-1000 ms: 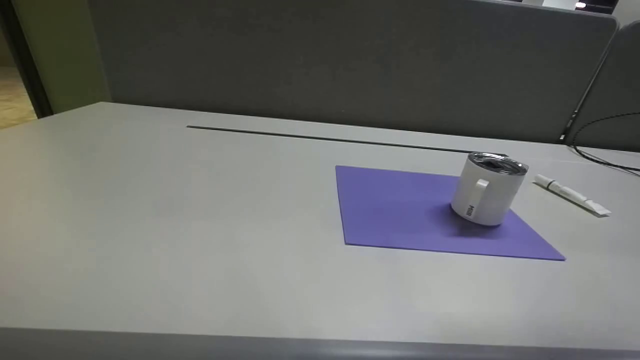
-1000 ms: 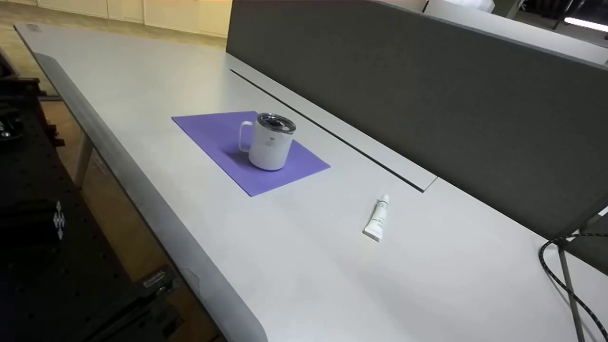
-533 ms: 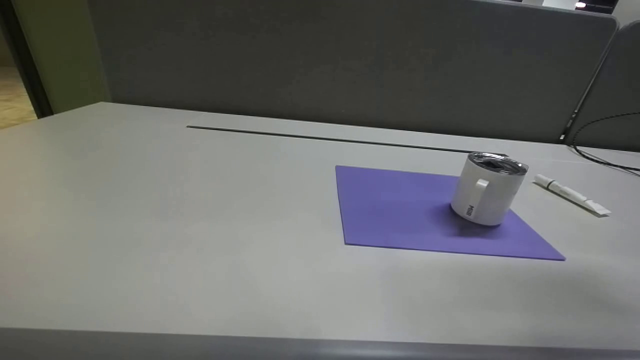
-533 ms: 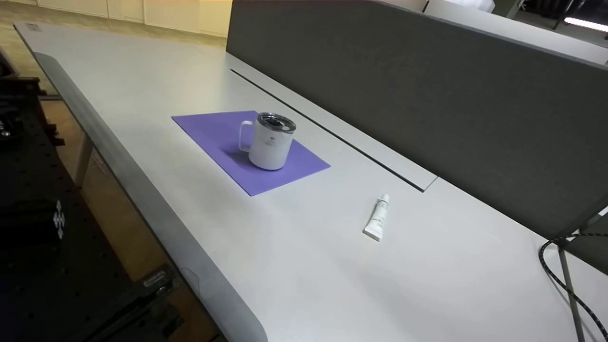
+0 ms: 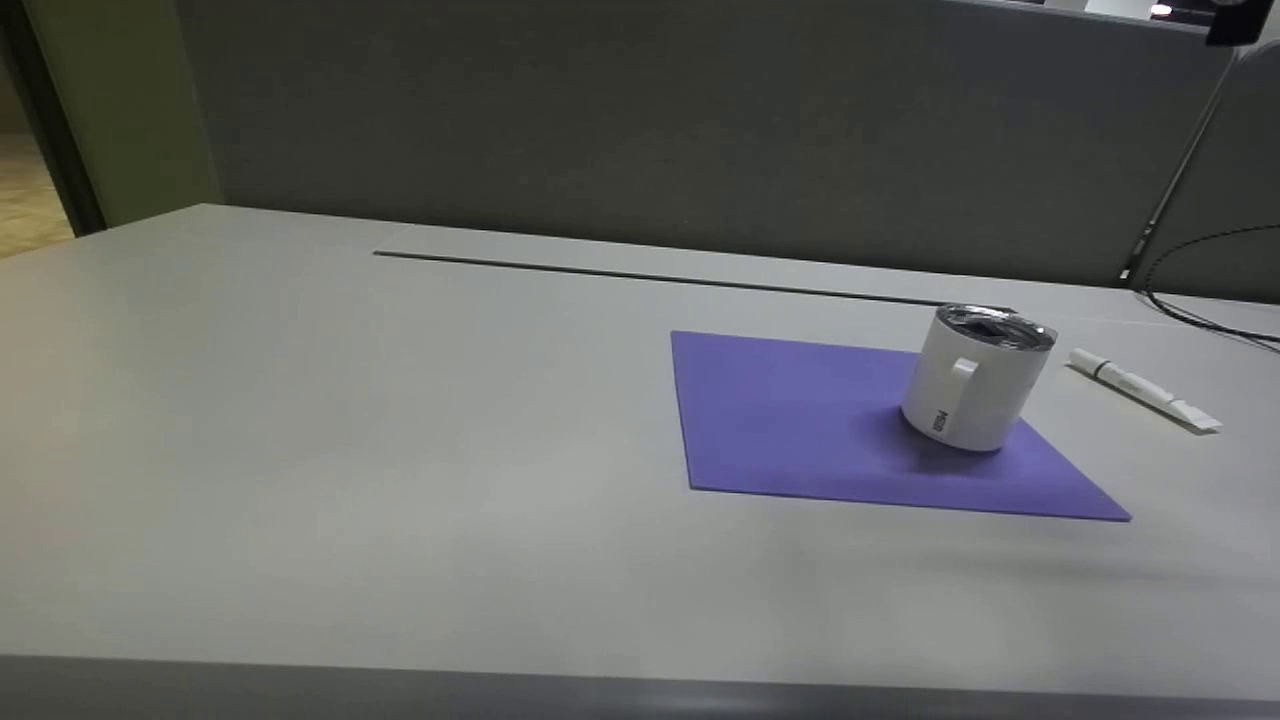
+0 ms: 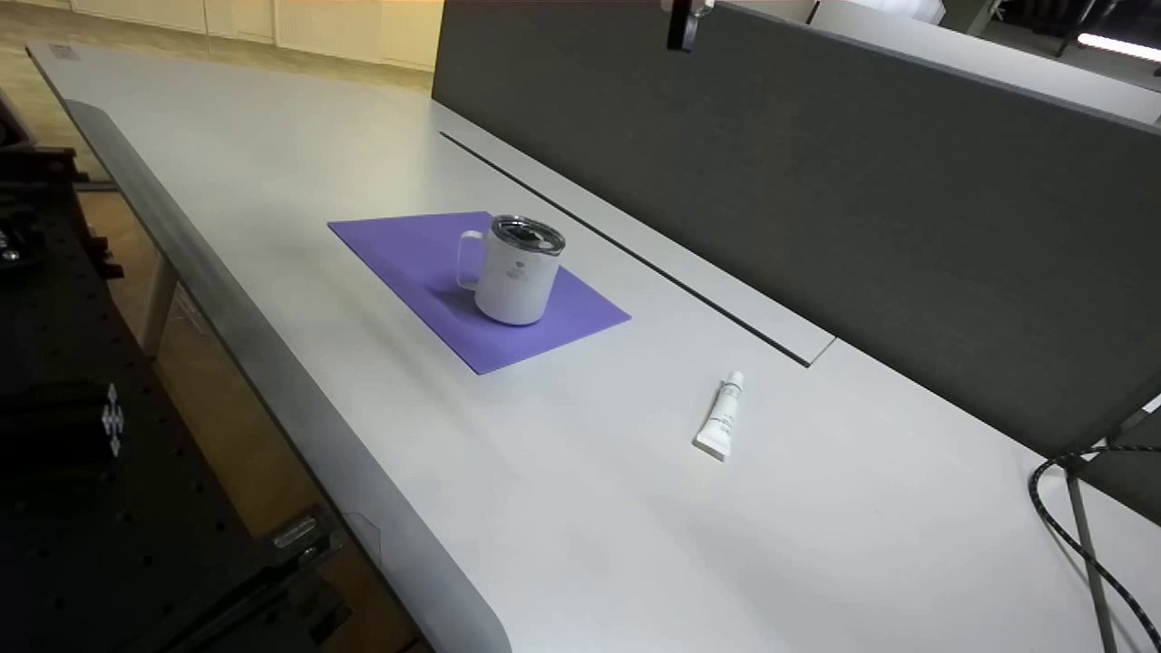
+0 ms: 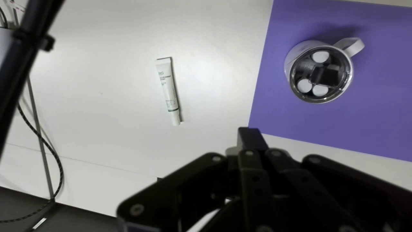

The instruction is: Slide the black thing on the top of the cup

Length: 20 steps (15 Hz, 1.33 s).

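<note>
Gripper [image 7: 252,138]: blurred in wrist view; in both exterior views just a dark tip, rest cut off by the edge. Cup [image 5: 990,405] hides the far right corner of the purple mat [image 5: 790,420] in an exterior view; mat runs off to the right in wrist view. Black thing [image 7: 325,76]: detail too small to tell in both exterior views. White tube [image 7: 167,86]: finest print unreadable. Cable [image 6: 1035,494]: cut off at right, both exterior views. Black bar [image 7: 29,42], left in wrist view: blurred, both ends cut off.
</note>
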Motion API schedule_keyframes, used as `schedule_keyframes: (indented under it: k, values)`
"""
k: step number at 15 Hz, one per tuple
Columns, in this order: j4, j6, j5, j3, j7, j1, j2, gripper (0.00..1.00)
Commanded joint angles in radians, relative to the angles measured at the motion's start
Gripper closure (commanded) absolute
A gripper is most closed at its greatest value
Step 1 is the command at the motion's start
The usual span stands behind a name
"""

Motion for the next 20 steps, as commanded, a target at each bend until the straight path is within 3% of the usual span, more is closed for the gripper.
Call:
schedule_keyframes:
  k: [1,9,16,20]
  values:
    - [0.007,-0.017,0.004,-0.001,0.000,0.008,0.003,1.00]
    - [0.013,-0.029,0.005,-0.001,-0.001,0.008,0.004,1.00]
    - [0.040,0.035,0.111,0.011,-0.014,0.028,0.129,1.00]
    - [0.032,0.050,0.100,0.022,0.045,0.040,0.185,1.00]
